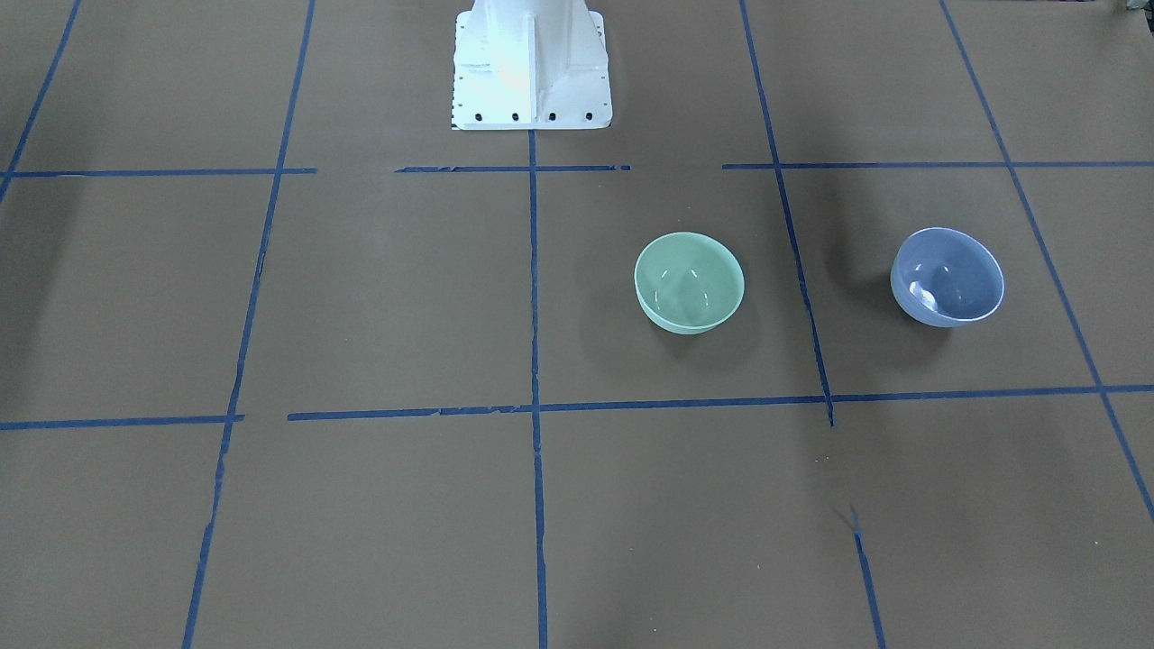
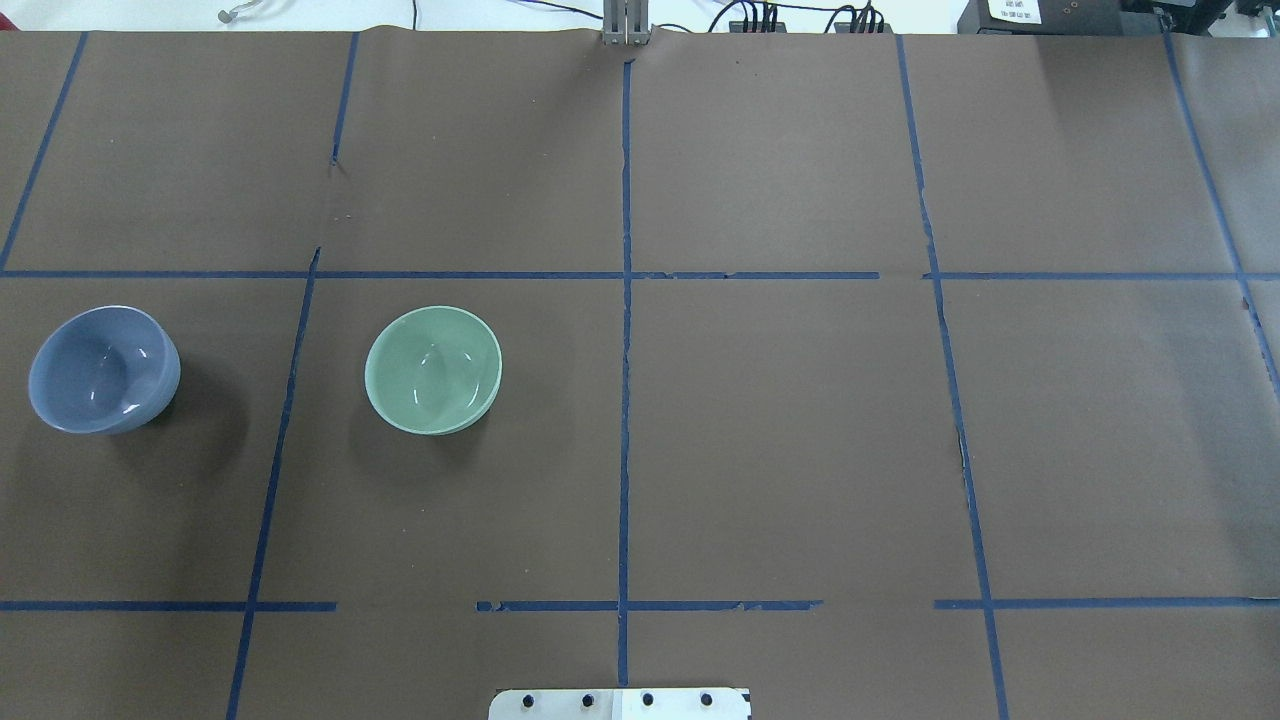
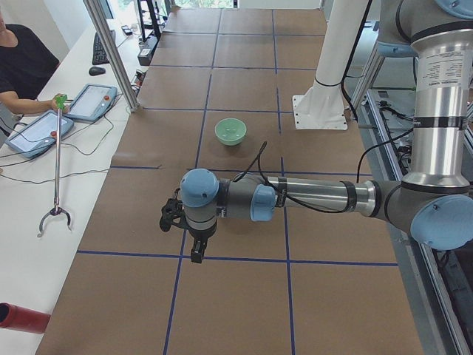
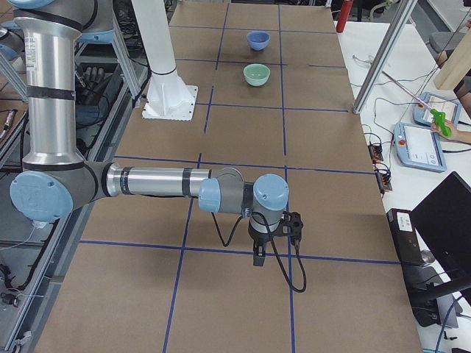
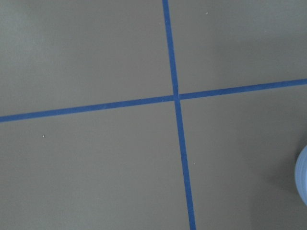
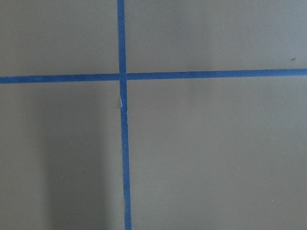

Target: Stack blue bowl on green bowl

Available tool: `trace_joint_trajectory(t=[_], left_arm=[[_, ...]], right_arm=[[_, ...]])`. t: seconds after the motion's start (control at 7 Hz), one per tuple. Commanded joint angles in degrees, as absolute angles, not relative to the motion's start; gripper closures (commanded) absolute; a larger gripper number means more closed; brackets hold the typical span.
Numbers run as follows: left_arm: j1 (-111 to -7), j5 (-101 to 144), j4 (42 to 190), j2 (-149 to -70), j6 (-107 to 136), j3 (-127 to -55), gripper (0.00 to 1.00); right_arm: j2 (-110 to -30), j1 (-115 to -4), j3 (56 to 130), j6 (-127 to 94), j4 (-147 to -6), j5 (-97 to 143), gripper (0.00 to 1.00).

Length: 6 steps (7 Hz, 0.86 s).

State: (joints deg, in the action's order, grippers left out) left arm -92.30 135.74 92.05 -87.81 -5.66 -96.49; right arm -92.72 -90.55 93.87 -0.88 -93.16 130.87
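Left arm outstretched, pincer downward

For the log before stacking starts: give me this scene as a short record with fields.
blue bowl: upright, empty, on the table, far on the robot's left
green bowl: upright, empty, apart from the blue bowl, nearer the centre
stacked: no
left gripper: above the table, touching neither bowl; open or shut cannot be told
right gripper: above bare table, far from both bowls; open or shut cannot be told

Periwinkle-blue bowl, mint-green bowl, brown table gridded with blue tape.
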Motion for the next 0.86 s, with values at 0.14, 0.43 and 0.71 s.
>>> trace_joint_trajectory(t=[0.14, 0.43, 0.71], left_arm=[[-91.50, 137.62, 92.72, -87.72, -1.36, -100.96, 0.00], [-79.69, 137.03, 100.06, -86.93, 20.28, -103.27, 0.00], [-70.97, 132.75, 115.76, -82.46, 36.39, -102.22, 0.00]], right_arm=[[-92.72, -90.53, 93.87, -0.88, -93.16, 130.87, 0.00], [-92.72, -90.53, 93.87, -0.88, -93.16, 130.87, 0.00], [-92.72, -90.53, 93.87, -0.88, -93.16, 130.87, 0.00]])
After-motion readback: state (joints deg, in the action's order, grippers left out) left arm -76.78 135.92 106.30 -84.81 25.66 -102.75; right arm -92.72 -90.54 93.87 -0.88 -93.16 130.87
